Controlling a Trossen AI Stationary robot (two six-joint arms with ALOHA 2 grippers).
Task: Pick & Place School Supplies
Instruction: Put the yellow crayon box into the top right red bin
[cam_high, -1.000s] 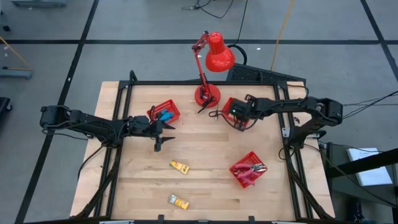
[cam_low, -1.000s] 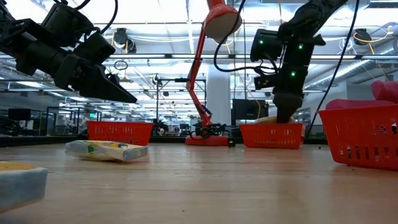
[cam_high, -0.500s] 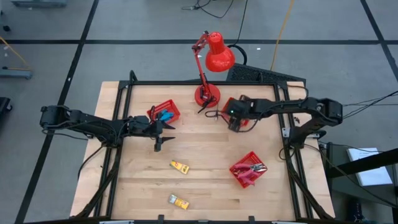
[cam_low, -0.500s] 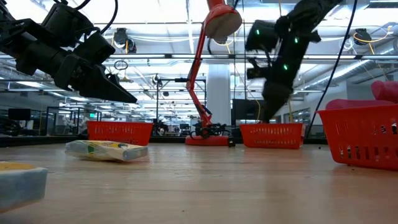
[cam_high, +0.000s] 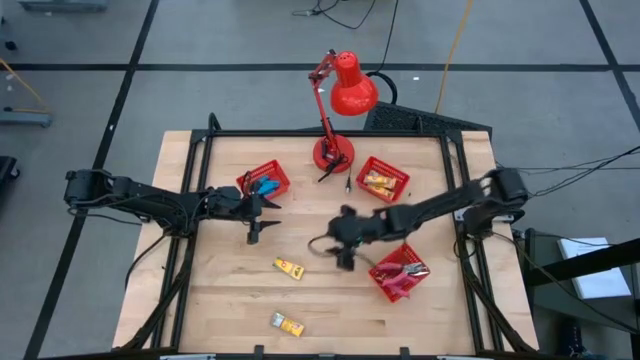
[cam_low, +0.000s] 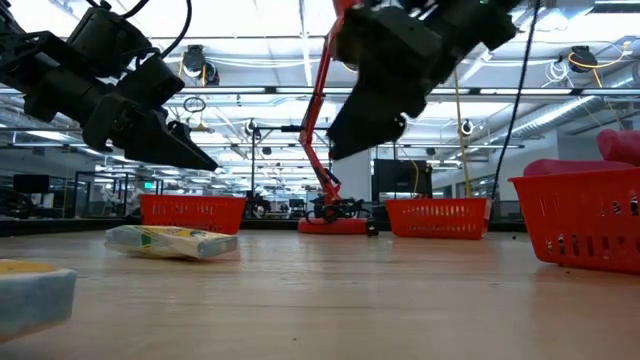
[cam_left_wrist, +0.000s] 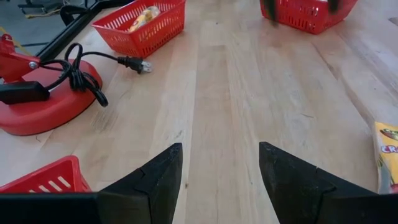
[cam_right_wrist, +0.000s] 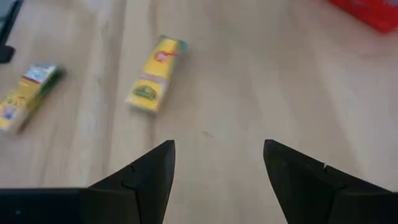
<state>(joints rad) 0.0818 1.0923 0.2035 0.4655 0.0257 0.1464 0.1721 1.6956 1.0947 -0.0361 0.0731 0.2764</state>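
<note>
Hovering the right gripper (cam_right_wrist: 217, 163) with fingers apart over mid-surface, I noted the nearer yellow packet (cam_high: 290, 268) lay flat just ahead, long axis roughly along my approach; left gripper (cam_high: 262, 232), fingers apart, waited farther off.

Pale planked wood table (cam_high: 330, 300) – smooth, matt; red mesh baskets (cam_high: 383, 178) – plastic-looking; yellow packets (cam_right_wrist: 153, 91) glossy.

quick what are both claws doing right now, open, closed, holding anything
Left claw: open, empty, above the table beside the basket with blue blocks.
Right claw: open, empty, over mid-table, facing the two yellow packets.
</note>
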